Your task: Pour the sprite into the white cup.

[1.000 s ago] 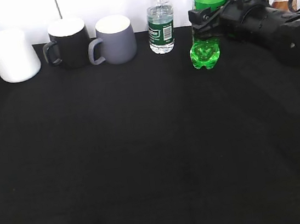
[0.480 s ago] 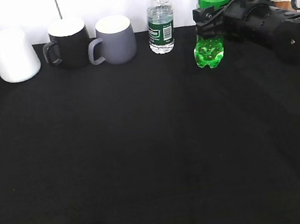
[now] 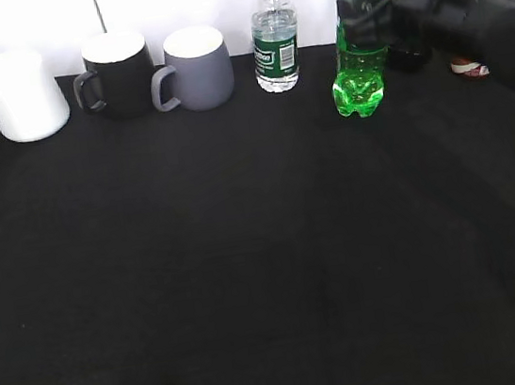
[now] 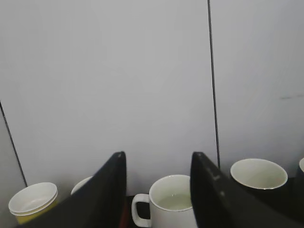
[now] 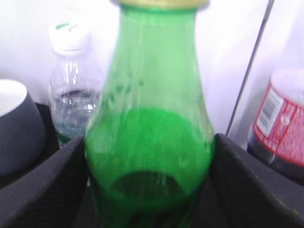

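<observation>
Right gripper (image 3: 359,22) open around upright sprite bottle (image 3: 359,79); white mug (image 3: 22,95) far left, nearer left gripper (image 4: 159,190), jaws spread.

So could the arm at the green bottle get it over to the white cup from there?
Probably yes. The right fingers are open around the green bottle, standing on the table. The white cup sits far left, past the black mug, grey mug and water bottle; it is a long reach.
</observation>
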Tool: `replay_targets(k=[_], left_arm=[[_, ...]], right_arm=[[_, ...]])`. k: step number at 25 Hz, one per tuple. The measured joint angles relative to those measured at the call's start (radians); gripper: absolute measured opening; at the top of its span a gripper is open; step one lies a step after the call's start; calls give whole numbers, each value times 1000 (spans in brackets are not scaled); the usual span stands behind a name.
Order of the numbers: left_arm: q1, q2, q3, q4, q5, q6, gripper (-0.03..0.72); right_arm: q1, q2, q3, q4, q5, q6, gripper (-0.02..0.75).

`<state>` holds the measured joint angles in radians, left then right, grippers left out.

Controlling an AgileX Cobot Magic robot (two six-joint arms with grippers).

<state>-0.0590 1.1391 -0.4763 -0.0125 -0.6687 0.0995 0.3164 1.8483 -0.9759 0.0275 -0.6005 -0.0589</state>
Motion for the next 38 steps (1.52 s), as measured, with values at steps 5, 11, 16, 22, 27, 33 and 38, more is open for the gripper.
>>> replay_targets(k=[5,11,16,22,27,33,38], left_arm=[[0,0,0,0,0,0,343],[0,-221,-43,-49,376,1,302],[29,-729,-297,36,1209,-6,214],[29,-1102,-327,86,1643,-57,207],[29,-1146,-325,87,1834,-57,200],[29,-1146,-113,49,1739,-81,199],[29,-1146,-61,34,1732,-99,196]], right_arm=[[0,-170,146,10,-22,-9,588],[0,-617,160,1,462,-22,582],[0,-1031,160,-20,1074,-24,579],[0,-1529,275,104,1522,-206,578],[0,-1724,395,166,1646,-224,578],[0,-1751,443,159,1675,-224,578],[0,-1751,475,159,1670,-224,578]])
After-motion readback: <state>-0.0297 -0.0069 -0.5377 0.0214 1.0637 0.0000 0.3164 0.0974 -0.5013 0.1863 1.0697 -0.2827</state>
